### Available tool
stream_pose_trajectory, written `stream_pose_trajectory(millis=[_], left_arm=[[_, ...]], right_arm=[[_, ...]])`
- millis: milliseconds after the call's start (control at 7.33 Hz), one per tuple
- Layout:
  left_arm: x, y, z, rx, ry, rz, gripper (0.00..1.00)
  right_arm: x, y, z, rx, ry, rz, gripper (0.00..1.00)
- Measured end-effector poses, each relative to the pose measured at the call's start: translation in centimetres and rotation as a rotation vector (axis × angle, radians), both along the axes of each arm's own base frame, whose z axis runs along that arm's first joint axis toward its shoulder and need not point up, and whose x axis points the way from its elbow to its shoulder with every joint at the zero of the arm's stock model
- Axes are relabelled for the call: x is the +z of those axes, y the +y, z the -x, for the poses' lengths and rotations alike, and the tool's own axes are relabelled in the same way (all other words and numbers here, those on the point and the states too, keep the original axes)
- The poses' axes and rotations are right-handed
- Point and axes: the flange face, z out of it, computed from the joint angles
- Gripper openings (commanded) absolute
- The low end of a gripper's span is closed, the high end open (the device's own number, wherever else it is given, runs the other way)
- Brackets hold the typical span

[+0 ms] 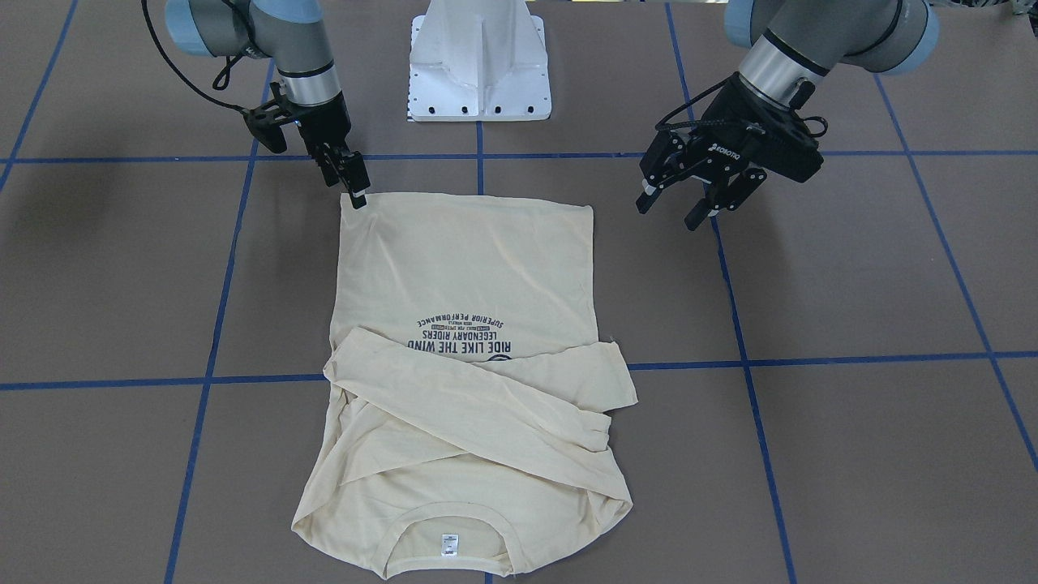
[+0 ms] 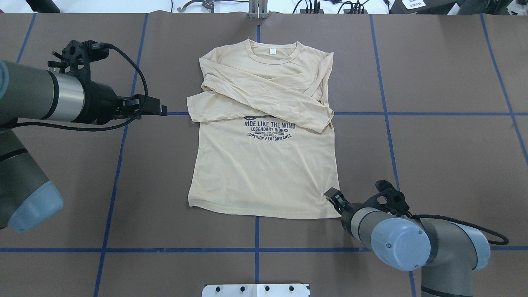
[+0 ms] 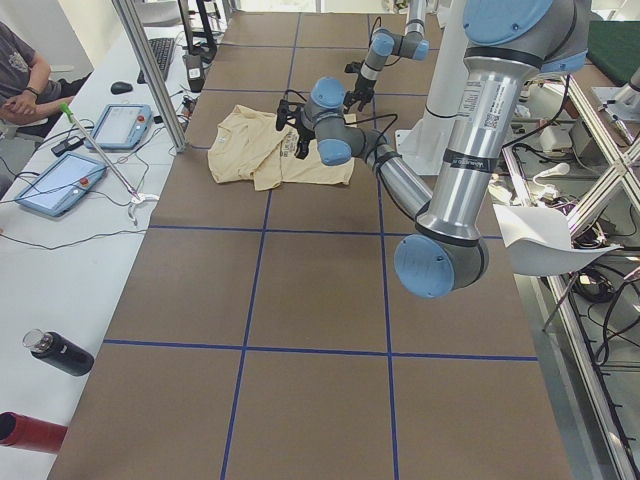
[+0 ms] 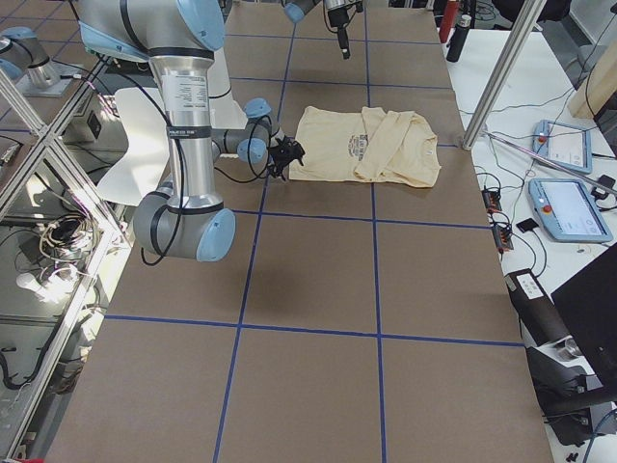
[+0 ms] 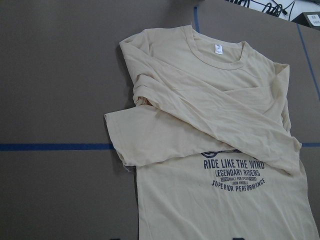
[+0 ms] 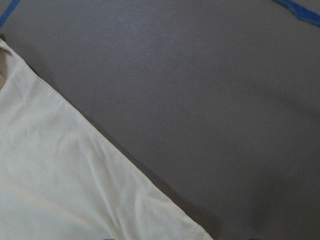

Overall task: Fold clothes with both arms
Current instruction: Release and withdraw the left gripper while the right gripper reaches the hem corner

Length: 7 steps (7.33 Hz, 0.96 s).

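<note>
Your left gripper (image 2: 161, 109) hangs over bare table (image 2: 433, 165), level with the sleeves and well apart from the shirt (image 2: 264, 165). Its jaws stand wide with nothing between them. The likely target is the left hem corner (image 2: 190, 203), which lies flat and untouched on the robot's side of the cloth. Bring the gripper back toward the base and come down on the corner from outside the edge, so one finger can slide beneath. The jersey looks thin, so take front and back layers together, or the fold will probably split.

The shirt lies face up in the middle of the table, collar (image 2: 272, 53) away from the robot and hem toward it. Both sleeves (image 2: 268, 93) are crossed over the chest, and the lower one covers the top of the print (image 2: 270, 128). They lie loose, so keep every lift low enough that the body does not tug them out of place.

Your right gripper (image 2: 332, 195) is down at the right hem corner, its tips touching the cloth's edge. The jaws look wide open, but you cannot tell from these views whether fabric sits between them; the wrist camera shows only hem and table. Close the jaws and confirm the grip before anything rises.

Once both corners are held, raise them together to the same height, keep the hem gently taut between the two hands, and carry it forward toward the collar in one even sweep. An early or higher lift on one side would likely skew the fold.
</note>
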Motion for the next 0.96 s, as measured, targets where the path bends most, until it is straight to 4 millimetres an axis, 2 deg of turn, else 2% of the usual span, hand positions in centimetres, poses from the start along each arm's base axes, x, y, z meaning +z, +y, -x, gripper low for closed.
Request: stream_pose_trajectory(millis=[136,273,409,546,682,819,955], left_arm=[[0.09,0.01,0.02,0.000,-0.001,0.001,0.80],[0.13,0.02,0.03,0.000,-0.002,0.002,0.80],[0.16,0.02,0.04,0.000,-0.002,0.002,0.80],[0.17,0.01,0.06,-0.001,-0.002,0.003,0.80],[0.25,0.02,0.08,-0.001,-0.003,0.005,0.80],[0.47,0.04,0.10,-0.002,-0.006,0.008,0.80],[0.73,0.10,0.11,-0.001,-0.009,0.011,0.80]], right_arm=[[0.07,0.04,0.07,0.000,0.001,0.001,0.85],[0.20,0.07,0.13,-0.001,0.004,0.002,0.78],[0.34,0.07,0.19,-0.001,0.007,0.003,0.78],[0.58,0.06,0.27,-0.002,0.012,0.005,0.74],[0.77,0.06,0.35,-0.003,0.016,0.005,0.55],[0.74,0.08,0.35,-0.003,0.016,0.006,0.20],[0.67,0.08,0.32,-0.003,0.014,0.006,0.06]])
